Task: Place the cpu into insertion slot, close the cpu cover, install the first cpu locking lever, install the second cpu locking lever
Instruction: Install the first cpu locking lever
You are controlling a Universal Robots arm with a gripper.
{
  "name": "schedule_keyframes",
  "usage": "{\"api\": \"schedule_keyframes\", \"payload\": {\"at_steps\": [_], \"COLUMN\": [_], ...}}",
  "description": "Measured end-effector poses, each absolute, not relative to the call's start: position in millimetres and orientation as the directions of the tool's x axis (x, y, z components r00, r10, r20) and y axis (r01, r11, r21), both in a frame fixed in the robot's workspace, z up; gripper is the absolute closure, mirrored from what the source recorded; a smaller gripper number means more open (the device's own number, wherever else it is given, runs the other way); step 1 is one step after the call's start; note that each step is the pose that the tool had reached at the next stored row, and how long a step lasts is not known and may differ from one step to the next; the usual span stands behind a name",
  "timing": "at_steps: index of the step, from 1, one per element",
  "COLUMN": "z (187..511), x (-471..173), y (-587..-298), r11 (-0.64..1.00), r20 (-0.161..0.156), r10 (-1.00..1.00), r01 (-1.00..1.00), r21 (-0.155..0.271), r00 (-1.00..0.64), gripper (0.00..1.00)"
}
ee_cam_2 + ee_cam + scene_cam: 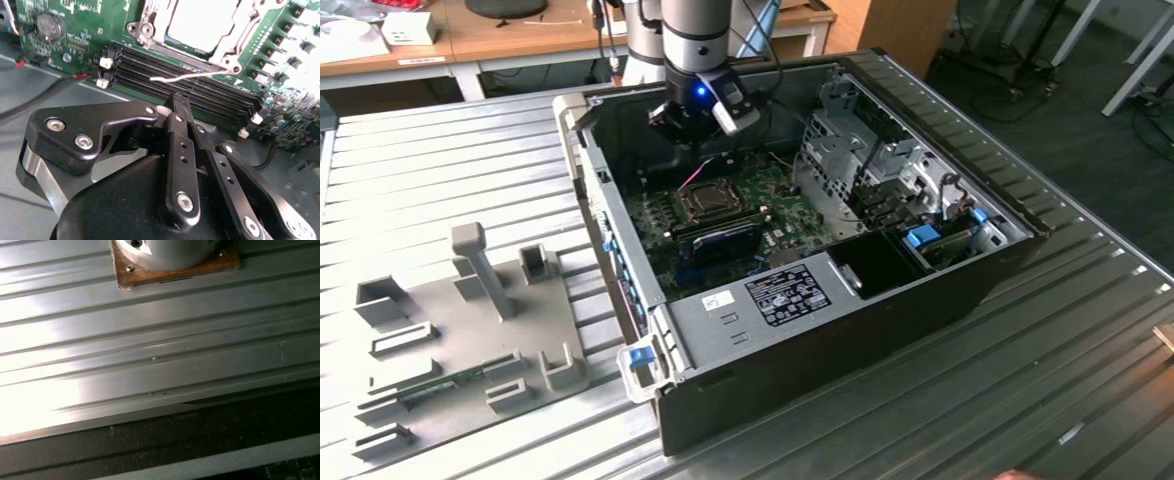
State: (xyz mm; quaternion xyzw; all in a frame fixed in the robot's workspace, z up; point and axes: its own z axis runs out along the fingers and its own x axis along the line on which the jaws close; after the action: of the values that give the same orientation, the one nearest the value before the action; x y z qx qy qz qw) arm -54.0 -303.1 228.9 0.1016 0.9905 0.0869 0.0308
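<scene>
In the exterior view my gripper (698,122) hangs inside the open computer case, just behind the insertion slot (711,201) on the green board (781,205). In the second wrist view the black fingers (176,127) meet at their tips, and my gripper (179,100) is shut with nothing in it. Beyond them the cpu cover (161,31) lies flat on the slot. The silvery top of the cpu (200,20) shows through its window. A thin wire locking lever (190,76) reaches out from the socket over the black memory slots, a short way past the fingertips.
Long memory slots (200,95), a coin battery (50,26) and red and black cables (55,85) lie near the fingers. The drive cage (881,170) fills the case's side at the exterior view's right. A grey fixture plate (467,330) lies on the ribbed table (150,365).
</scene>
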Motion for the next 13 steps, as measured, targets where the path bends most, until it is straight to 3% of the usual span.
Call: {"api": "schedule_keyframes", "payload": {"at_steps": [13], "z": [228.6], "x": [-54.6], "y": [-303.1], "r11": [0.931], "r20": [-0.043], "r10": [0.332], "r01": [0.32], "r21": [0.178], "r00": [-0.942], "gripper": [0.89]}}
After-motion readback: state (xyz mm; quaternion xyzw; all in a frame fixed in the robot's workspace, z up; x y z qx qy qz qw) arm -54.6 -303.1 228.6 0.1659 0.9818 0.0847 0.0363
